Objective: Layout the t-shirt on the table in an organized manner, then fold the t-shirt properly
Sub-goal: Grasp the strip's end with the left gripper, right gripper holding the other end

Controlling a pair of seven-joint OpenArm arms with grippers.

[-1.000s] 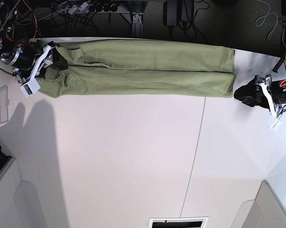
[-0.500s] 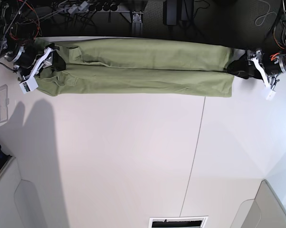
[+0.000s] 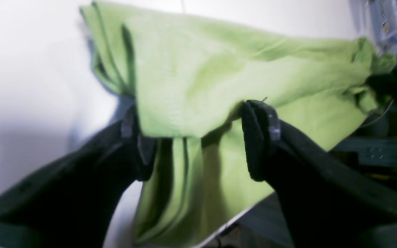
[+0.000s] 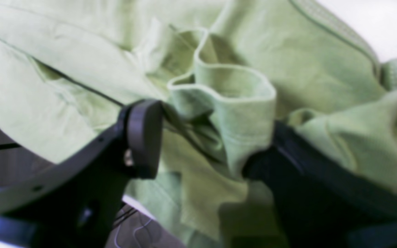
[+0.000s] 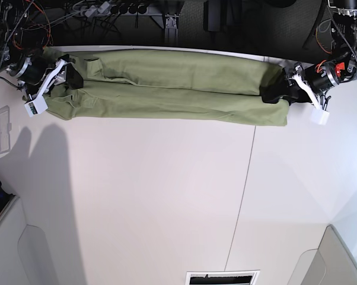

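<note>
Olive cotton runs in a long narrow band along the far edge of the table (image 5: 166, 196), the t-shirt (image 5: 166, 89) already folded lengthwise with a crease down its middle. Starting at the left of the base view, my right gripper (image 5: 64, 76) sits at the collar end; the wrist camera shows its jaws spread with a loop of ribbed hem bunched between them, so I read it as released around the cloth rather than pinching it, though the blur makes that a judgement. Moving right along the band, the fabric lies fairly flat. At the far right my left gripper (image 5: 279, 90) straddles the hem end, jaws wide, the stacked edge lying between the fingers (image 3: 260, 137). To do this well I'd want every layer caught before closing, both ends lifted together and level.
</note>
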